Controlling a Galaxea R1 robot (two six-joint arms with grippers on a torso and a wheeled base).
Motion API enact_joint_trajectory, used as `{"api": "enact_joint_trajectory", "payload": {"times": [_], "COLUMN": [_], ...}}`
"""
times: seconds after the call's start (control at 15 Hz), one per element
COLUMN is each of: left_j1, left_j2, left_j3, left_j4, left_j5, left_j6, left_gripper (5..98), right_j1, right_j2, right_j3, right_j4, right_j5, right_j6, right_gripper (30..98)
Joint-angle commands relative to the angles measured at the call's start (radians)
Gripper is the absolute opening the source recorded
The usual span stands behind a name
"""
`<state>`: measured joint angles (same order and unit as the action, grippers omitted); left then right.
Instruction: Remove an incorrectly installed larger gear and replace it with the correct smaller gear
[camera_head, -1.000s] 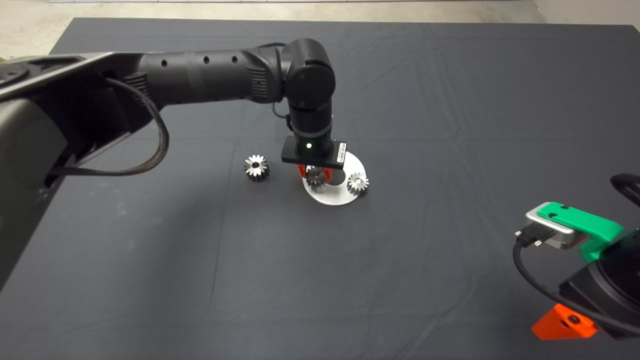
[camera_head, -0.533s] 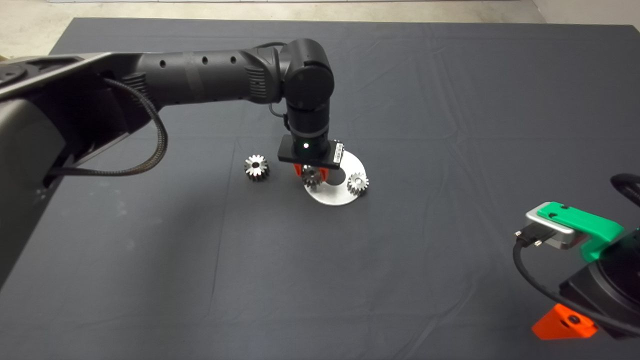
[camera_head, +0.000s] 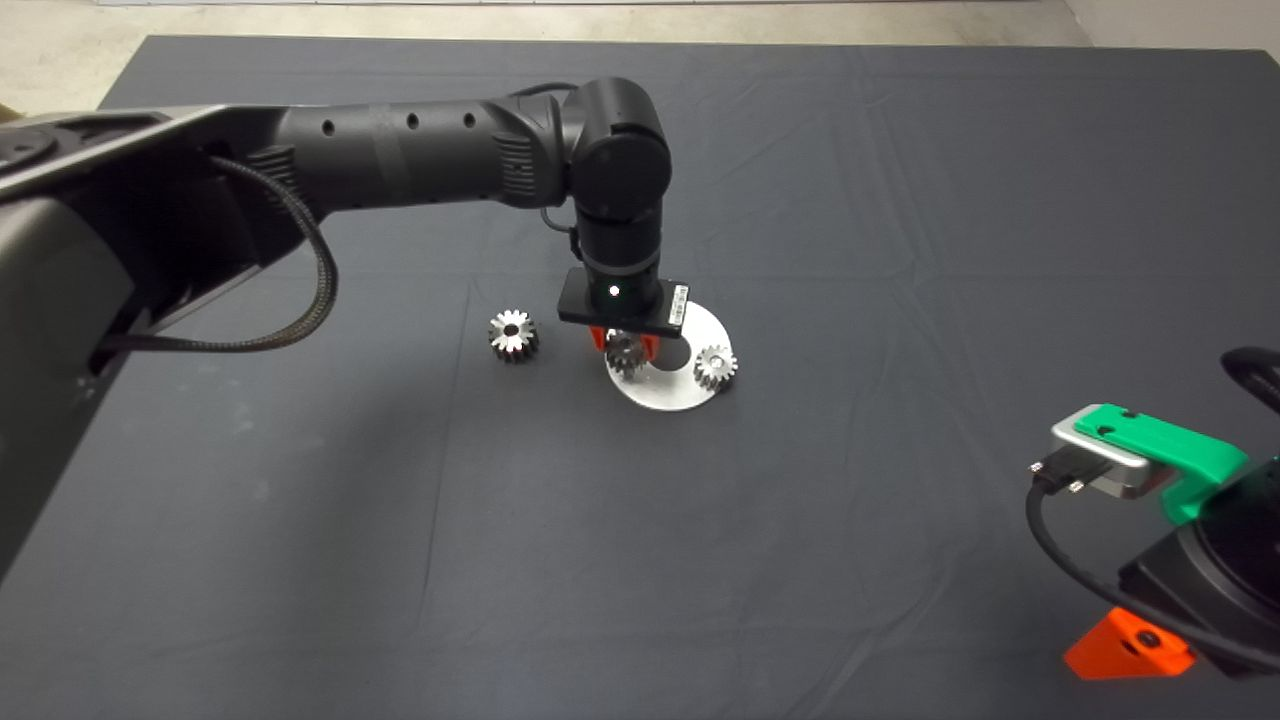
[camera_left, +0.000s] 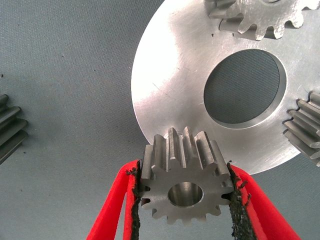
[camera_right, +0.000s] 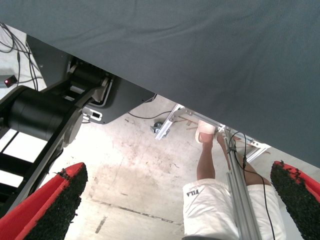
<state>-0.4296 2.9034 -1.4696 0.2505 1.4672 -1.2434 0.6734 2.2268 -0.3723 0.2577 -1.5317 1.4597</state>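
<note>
Here the left gripper (camera_head: 626, 345) stood over the middle of the surface (camera_head: 800, 500), a little toward its far edge, its jaws closed on the smaller gear (camera_left: 185, 182). The black pads (camera_left: 135, 200) pressed against the teeth on two opposite sides of that gear. The gear hung at the rim of a round silver plate (camera_left: 170, 90), on the side of the plate toward the left edge of the surface; whether it touched the plate could not be told. The plate had a wide round hole in its middle, and through it the dark mat showed. Another gear (camera_head: 715, 367) sat on the plate's rim on the side toward the right edge. The larger gear (camera_head: 513, 335) lay on the mat apart from the plate, toward the left edge of the surface. The right gripper (camera_right: 175, 200) waited at the near right corner, its jaws wide apart with nothing between them, and past the mat's edge a person's leg (camera_right: 210, 155) showed on the floor.
</note>
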Motion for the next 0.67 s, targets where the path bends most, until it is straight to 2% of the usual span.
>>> {"api": "enact_joint_trajectory", "payload": {"times": [0.0,0.07,0.27,0.6], "left_j1": [-0.021,-0.021,-0.021,-0.020], "left_j2": [0.004,0.003,0.004,0.009], "left_j3": [0.016,0.016,0.016,0.016], "left_j4": [0.008,0.012,0.010,0.006], "left_j5": [0.039,0.047,0.048,0.042], "left_j6": [-0.001,-0.001,0.000,-0.002], "left_gripper": [34.7,34.7,34.7,34.7], "right_j1": [0.020,0.020,0.020,0.020], "right_j2": [-0.003,-0.003,-0.003,-0.003], "right_j3": [0.001,0.001,0.001,0.001], "right_j4": [-0.026,-0.026,-0.026,-0.026], "right_j5": [-0.084,-0.084,-0.084,-0.083], "right_j6": [-0.004,-0.004,-0.004,-0.004], "right_gripper": [96.8,96.8,96.8,96.8]}}
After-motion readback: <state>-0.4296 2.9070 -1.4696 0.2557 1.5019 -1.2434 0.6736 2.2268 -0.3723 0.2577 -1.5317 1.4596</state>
